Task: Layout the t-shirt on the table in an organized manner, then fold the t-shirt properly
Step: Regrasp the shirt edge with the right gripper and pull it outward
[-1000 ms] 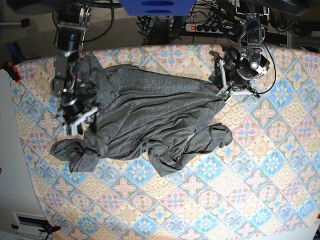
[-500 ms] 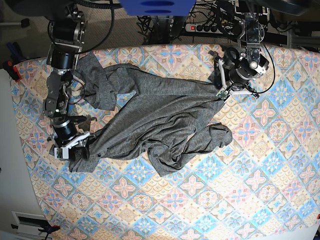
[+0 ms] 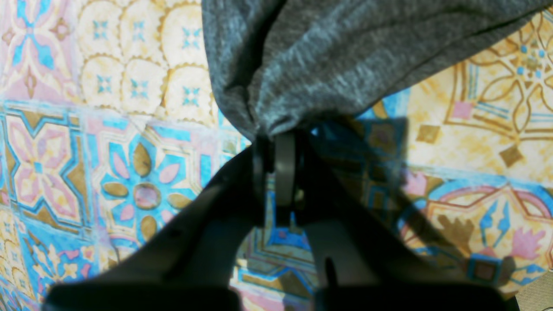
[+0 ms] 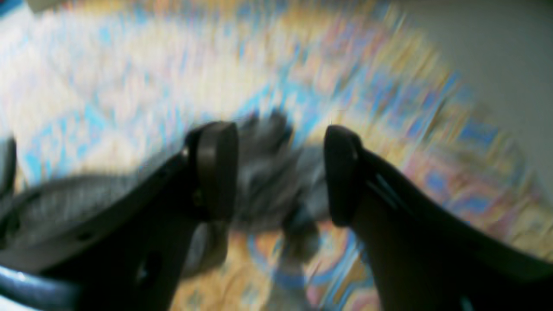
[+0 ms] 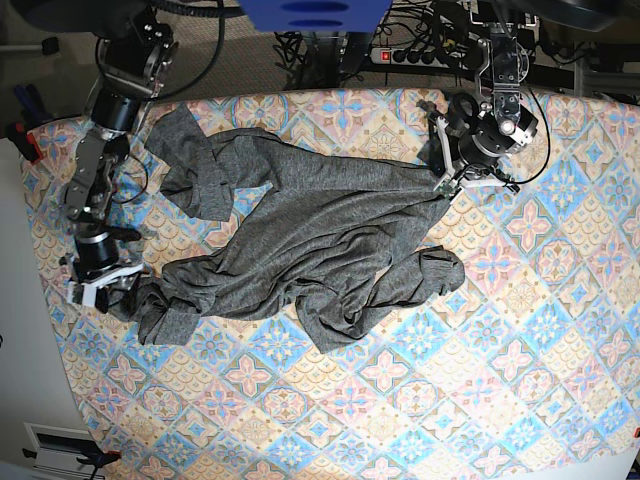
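While the left pincer stays clamped on a bunched edge of the grey t-shirt near the far right of the counter, the right pincer has travelled down the counter's left side over the last second, from beside the shirt's upper left portion to the near-left corner of the cloth. In the blurred right wrist view its jaws stand partly apart with grey fabric between them, but whether they truly grip it cannot be told. Compared with the earlier frames, the shirt's left part lies about as before: the arm has moved off it toward the left edge, and the upper sleeve area lies more exposed. The garment remains crumpled across the counter's middle, with a folded lobe on its near right side. Judged from this, spreading is under way and folding has not begun.
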Motion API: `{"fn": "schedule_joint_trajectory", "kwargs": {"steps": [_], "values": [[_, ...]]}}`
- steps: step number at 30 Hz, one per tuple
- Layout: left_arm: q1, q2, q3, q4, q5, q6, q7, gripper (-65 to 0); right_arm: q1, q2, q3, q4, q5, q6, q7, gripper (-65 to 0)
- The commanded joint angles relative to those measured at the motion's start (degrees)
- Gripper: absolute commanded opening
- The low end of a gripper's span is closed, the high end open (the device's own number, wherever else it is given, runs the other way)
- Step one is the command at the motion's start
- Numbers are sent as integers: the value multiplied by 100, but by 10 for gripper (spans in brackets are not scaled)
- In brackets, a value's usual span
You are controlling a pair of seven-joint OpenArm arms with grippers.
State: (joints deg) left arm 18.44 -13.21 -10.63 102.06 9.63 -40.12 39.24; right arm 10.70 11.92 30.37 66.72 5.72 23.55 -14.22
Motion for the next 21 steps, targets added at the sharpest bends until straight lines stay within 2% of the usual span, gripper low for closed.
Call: {"fn": "schedule_joint_trajectory", "kwargs": {"steps": [1, 8, 14, 17, 21], "values": [[-11, -46, -14, 75, 0, 12, 10, -650, 192, 122, 18, 119, 119, 32, 239, -341], [-11, -46, -14, 93, 0, 12, 10, -650, 200, 52, -8, 111, 136, 41, 239, -341], [-2, -37, -14, 84, 0, 12, 10, -650, 200, -423, -158, 102, 136, 58, 239, -342], [-11, -37, -5, 84, 0, 12, 10, -650, 200, -643, -158, 102, 136, 462, 213, -342], [-11, -37, -5, 93, 0, 12, 10, -650, 200, -792, -158, -109, 110, 550, 239, -342]]}}
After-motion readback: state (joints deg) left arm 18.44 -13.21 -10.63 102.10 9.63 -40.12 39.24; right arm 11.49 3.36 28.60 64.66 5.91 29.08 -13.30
